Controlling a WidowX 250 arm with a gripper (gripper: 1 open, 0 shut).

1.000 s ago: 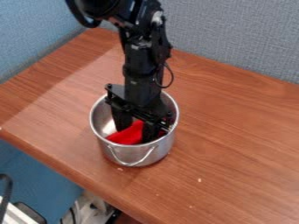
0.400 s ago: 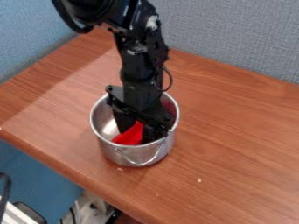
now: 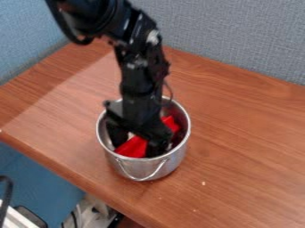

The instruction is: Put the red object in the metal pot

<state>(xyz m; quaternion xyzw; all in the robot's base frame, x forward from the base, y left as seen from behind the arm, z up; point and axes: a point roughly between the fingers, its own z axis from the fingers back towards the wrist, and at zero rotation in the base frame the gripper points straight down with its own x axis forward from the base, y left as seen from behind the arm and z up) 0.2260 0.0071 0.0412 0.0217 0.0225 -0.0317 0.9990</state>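
Observation:
The metal pot (image 3: 124,164) stands on the wooden table, near its front edge. Inside it lies the red object (image 3: 136,145), tilted, its lower end toward the front and another red part showing at the right by the rim. My gripper (image 3: 139,134) reaches straight down into the pot. Its black fingers (image 3: 110,131) stand spread apart on either side of the red object, open, with the block lying loose between them. The pot's bottom is mostly hidden by the gripper.
The wooden table (image 3: 53,89) runs diagonally, with its front edge (image 3: 60,165) close below the pot. A blue wall (image 3: 238,36) stands behind it. The floor with some clutter shows below the table edge.
The gripper's fingers have spread apart inside the pot and the red object now reaches up toward the rim at the right, still between the fingers. The pot has shifted slightly to the right and toward the front.

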